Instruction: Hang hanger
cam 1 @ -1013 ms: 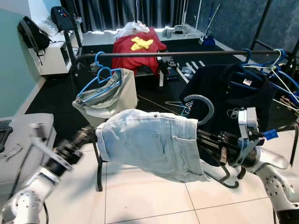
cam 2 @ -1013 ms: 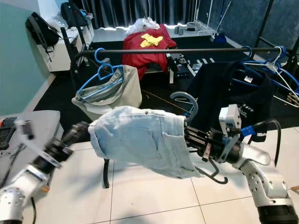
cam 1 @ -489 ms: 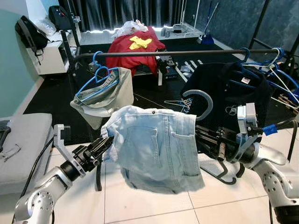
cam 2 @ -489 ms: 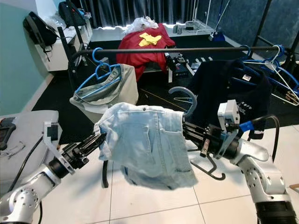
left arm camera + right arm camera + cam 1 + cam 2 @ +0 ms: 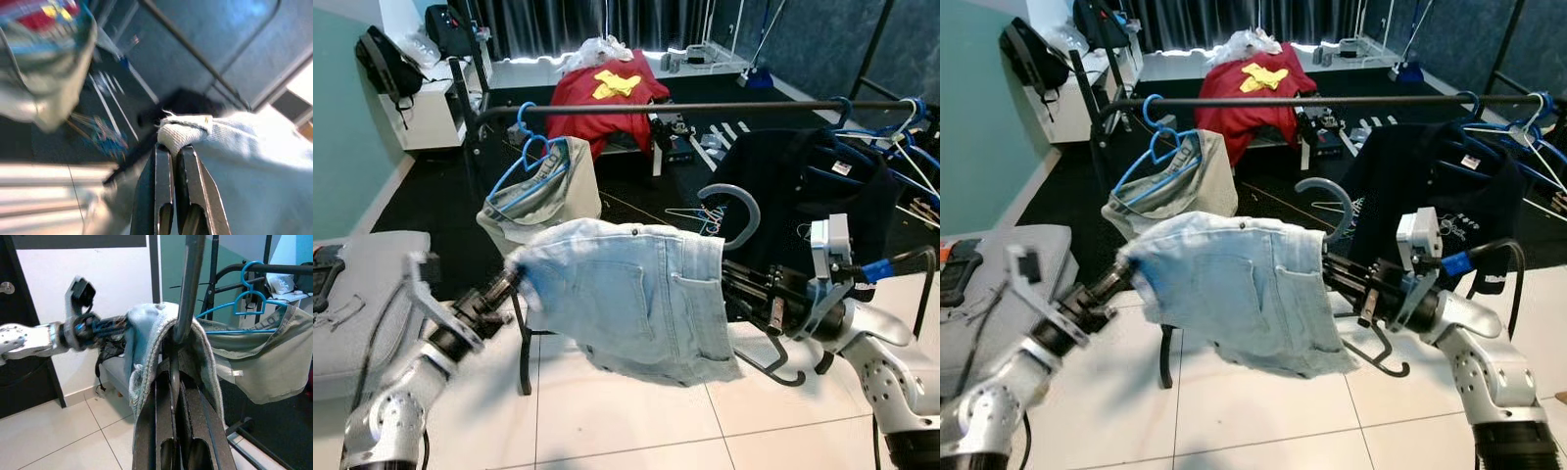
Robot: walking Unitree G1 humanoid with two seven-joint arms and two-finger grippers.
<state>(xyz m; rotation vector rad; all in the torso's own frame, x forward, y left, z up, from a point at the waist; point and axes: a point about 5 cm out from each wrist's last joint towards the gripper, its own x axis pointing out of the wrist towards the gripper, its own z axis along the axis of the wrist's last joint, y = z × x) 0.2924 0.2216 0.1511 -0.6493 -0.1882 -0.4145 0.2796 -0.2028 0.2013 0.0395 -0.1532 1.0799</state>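
A grey hanger [image 5: 736,210] with its hook pointing up carries light-blue denim shorts [image 5: 631,294] draped over its bar. My right gripper [image 5: 729,278] is shut on the hanger, its fingers [image 5: 195,431] clamped along the frame under the cloth. My left gripper [image 5: 512,278] is shut on the shorts' left edge, pinching the hem [image 5: 186,131] and holding the cloth out to the left. Behind and above runs the dark clothes rail [image 5: 685,110]. The hanger hangs in the air in front of and below the rail, apart from it.
On the rail hang a blue hanger with a grey-green garment [image 5: 540,186], a black shirt [image 5: 803,181], and several blue hangers [image 5: 901,137] at the right end. The rack's leg [image 5: 521,352] stands on white tiles. A grey sofa [image 5: 352,294] is left; a red cloth [image 5: 607,98] lies behind.
My left gripper still holds the shorts' edge out to the left, and the cloth is spread about as wide as half a second ago. The right gripper and hanger stayed nearly still.
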